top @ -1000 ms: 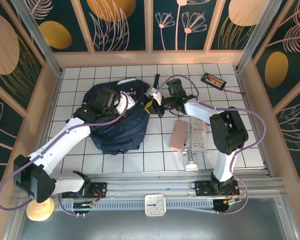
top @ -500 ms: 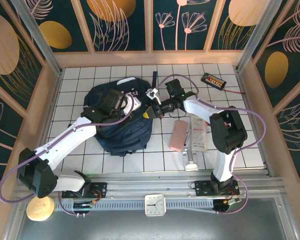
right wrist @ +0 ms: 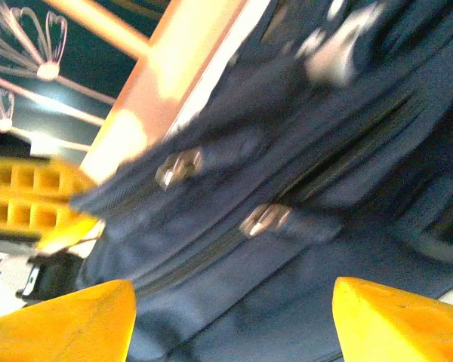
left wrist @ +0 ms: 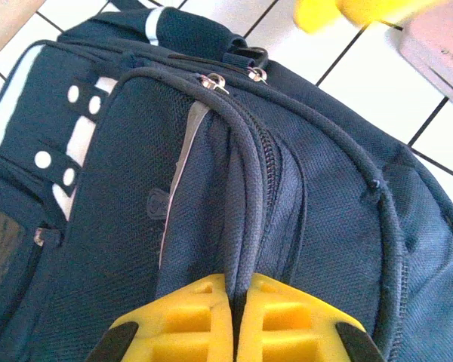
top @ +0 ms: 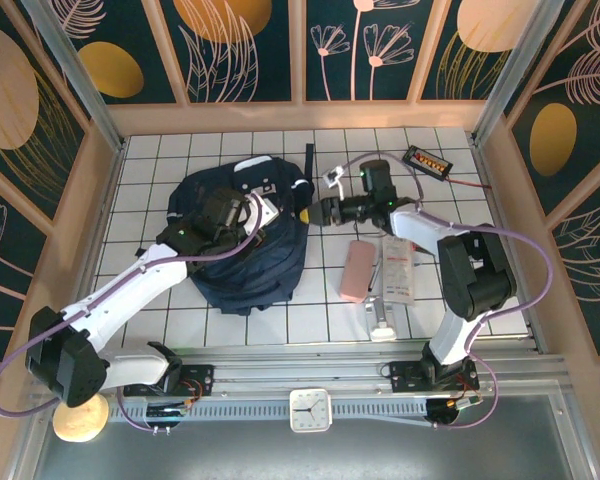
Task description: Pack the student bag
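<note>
The bag (top: 242, 240) lies on the desk (top: 150, 160), left of centre, its zips (left wrist: 211, 81) looking closed. The left jaws are pressed together on a fold of its fabric. The right jaws stand spread before the zip pulls. A pink case (top: 357, 270) and a packet (top: 398, 270) lie outside it, so packing looks barely begun.

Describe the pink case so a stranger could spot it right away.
Start at the navy backpack on the white tiled table. Just right of it lies a pink rectangular case. It is the only pink item, beside a white printed packet.
</note>
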Available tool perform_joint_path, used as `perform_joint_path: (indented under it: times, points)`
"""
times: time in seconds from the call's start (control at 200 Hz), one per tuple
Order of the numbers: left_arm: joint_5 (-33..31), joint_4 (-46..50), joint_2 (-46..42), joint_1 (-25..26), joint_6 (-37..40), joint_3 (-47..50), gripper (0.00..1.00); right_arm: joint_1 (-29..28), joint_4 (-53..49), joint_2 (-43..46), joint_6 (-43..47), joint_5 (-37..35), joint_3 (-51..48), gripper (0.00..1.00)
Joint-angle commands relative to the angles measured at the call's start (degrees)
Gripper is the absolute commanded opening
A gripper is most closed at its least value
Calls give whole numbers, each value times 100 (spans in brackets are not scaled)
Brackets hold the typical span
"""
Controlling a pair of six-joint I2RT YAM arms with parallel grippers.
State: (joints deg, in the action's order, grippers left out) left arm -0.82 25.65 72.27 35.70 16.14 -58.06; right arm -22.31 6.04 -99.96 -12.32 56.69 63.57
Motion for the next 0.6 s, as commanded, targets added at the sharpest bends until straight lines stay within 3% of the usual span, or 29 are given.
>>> perform_joint_path:
  times: [0.0,0.095,0.295,0.46,0.596]
  points:
    - [200,-429,-246,28,-102,-32,0,62,-445,-359,682,-117,695,70]
    - [223,-403,-232,33,-111,-45,0,-12,-1053,-711,1720,-208,1191,70]
    - [187,-342,-222,33,-66,-74,0,-65,-1571,-1441,2273,319,1941,66]
    - [138,-289,-178,27,-24,-194,0,-277,-1853,-1372,3529,640,1619,66]
    - [109,-237,-163,28,19,-254,0,-387,-1336,-1230,4005,646,1191,68]
